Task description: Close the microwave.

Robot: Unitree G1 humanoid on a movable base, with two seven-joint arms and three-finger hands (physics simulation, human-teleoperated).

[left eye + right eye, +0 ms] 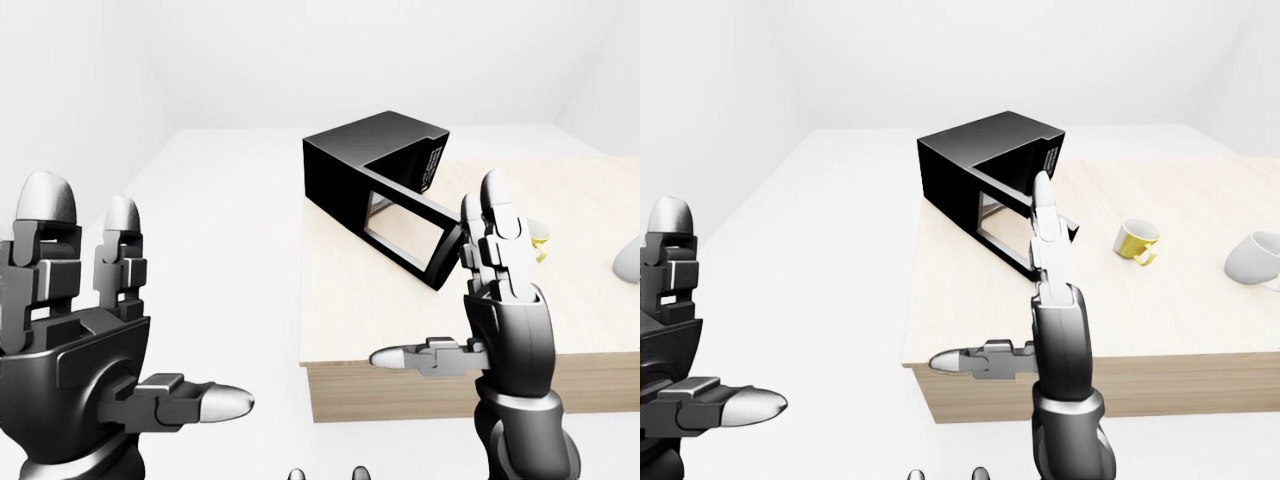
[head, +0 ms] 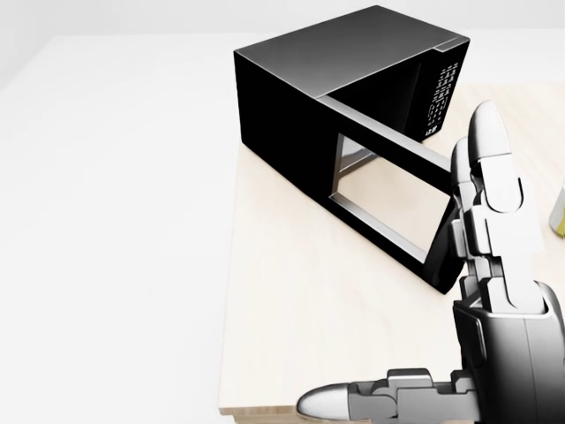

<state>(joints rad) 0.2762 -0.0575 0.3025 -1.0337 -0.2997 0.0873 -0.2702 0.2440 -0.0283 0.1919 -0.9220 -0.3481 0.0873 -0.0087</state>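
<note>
A black microwave (image 2: 335,71) stands on a light wooden table (image 2: 291,327), turned at an angle. Its door (image 2: 388,199) with a see-through window is swung wide open towards me. My right hand (image 2: 459,344) is raised with its fingers (image 2: 490,185) straight up and thumb out to the left. It stands just beside the door's outer edge; I cannot tell whether it touches. My left hand (image 1: 110,330) is open at the left of the left-eye view, away from the table, holding nothing.
A yellow mug (image 1: 1134,240) and a white mug (image 1: 1254,258) stand on the table to the right of the microwave. The table's near edge (image 1: 400,395) runs below my right hand. White floor and walls surround the table.
</note>
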